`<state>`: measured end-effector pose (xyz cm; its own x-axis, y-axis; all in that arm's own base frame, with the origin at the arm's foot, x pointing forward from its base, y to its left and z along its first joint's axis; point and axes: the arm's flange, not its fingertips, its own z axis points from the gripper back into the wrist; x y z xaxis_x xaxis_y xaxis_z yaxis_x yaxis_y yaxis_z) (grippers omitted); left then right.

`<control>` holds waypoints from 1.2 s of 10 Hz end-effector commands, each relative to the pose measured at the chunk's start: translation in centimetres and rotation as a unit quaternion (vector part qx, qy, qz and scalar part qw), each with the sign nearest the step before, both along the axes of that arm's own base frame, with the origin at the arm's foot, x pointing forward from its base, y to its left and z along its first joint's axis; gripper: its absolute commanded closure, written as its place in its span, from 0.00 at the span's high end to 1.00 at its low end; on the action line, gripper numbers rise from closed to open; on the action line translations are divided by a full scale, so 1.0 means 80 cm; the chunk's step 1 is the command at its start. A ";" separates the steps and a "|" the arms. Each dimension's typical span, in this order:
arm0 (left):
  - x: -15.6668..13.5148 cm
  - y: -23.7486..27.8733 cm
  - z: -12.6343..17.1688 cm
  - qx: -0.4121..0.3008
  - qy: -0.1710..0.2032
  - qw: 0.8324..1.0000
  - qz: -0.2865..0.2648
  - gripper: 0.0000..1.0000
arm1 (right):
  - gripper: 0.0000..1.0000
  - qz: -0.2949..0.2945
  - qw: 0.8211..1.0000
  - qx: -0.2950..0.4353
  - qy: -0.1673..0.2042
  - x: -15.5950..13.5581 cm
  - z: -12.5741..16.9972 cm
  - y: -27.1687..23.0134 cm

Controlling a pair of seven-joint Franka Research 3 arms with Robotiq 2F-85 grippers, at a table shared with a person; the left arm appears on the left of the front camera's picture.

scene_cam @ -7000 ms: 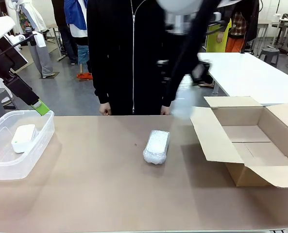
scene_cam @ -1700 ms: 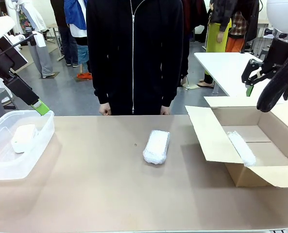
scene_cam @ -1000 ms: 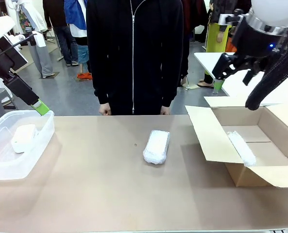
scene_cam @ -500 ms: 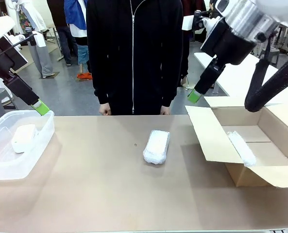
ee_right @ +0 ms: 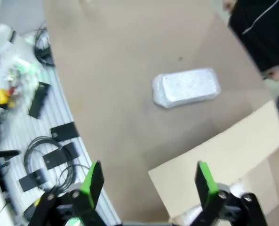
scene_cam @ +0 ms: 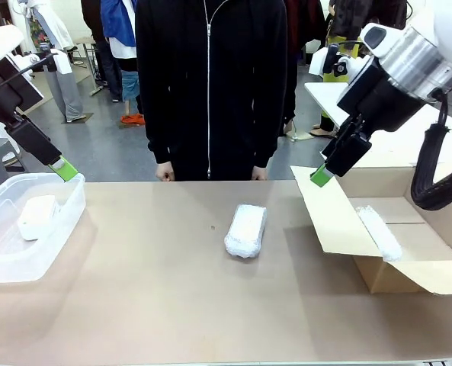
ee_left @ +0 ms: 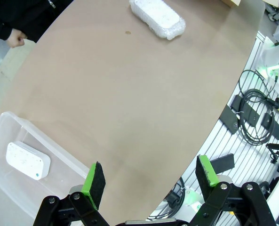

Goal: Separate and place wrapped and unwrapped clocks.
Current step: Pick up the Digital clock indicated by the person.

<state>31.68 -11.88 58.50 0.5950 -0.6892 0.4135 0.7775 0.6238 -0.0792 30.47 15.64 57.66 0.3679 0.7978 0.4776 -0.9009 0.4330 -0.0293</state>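
Bare table (scene_cam: 149, 282) rings the wrapped clock (scene_cam: 245, 229); box flap (scene_cam: 332, 217) stands near.

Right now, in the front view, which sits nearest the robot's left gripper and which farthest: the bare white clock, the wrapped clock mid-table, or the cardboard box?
From the left gripper:
1. Bare white clock, in the clear tub by it, far left.
2. Wrapped clock, middle of the table.
3. Cardboard box, far right.
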 end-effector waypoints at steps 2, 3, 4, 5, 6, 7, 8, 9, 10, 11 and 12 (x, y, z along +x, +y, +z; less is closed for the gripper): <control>0.000 0.000 0.000 -0.002 -0.004 1.000 0.001 1.00 | 1.00 0.006 1.000 -0.011 0.013 0.011 -0.001 0.008; 0.000 0.000 0.000 -0.002 -0.004 1.000 0.001 1.00 | 1.00 0.006 1.000 -0.011 0.013 0.011 -0.001 0.008; 0.000 0.000 0.000 -0.002 -0.004 1.000 0.001 1.00 | 1.00 0.006 1.000 -0.011 0.013 0.011 -0.001 0.008; 0.000 0.000 0.000 -0.002 -0.004 1.000 0.001 1.00 | 1.00 0.006 1.000 -0.011 0.013 0.011 -0.001 0.008; 0.000 0.000 0.000 -0.002 -0.004 1.000 0.001 1.00 | 1.00 0.006 1.000 -0.011 0.013 0.011 -0.001 0.008; 0.000 0.000 0.000 -0.002 -0.004 1.000 0.001 1.00 | 1.00 0.006 1.000 -0.011 0.013 0.011 -0.001 0.008; 0.000 0.000 0.000 -0.002 -0.004 1.000 0.001 1.00 | 1.00 0.006 1.000 -0.011 0.013 0.011 -0.001 0.008; 0.000 0.000 0.000 -0.002 -0.004 1.000 0.001 1.00 | 1.00 0.006 1.000 -0.011 0.013 0.011 -0.001 0.008; 0.000 0.000 0.000 -0.002 -0.004 1.000 0.001 1.00 | 1.00 0.006 1.000 -0.011 0.013 0.011 -0.001 0.008; 0.000 0.000 0.000 -0.002 -0.004 1.000 0.001 1.00 | 1.00 0.006 1.000 -0.011 0.013 0.011 -0.001 0.008; 0.000 0.000 0.000 -0.002 -0.004 1.000 0.001 1.00 | 1.00 0.006 1.000 -0.011 0.013 0.011 -0.001 0.008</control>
<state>31.68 -11.88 58.49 0.5952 -0.6891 0.4135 0.7775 0.6239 -0.0793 31.19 16.22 57.39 0.3725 0.8059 0.4602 -0.9038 0.4277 -0.0174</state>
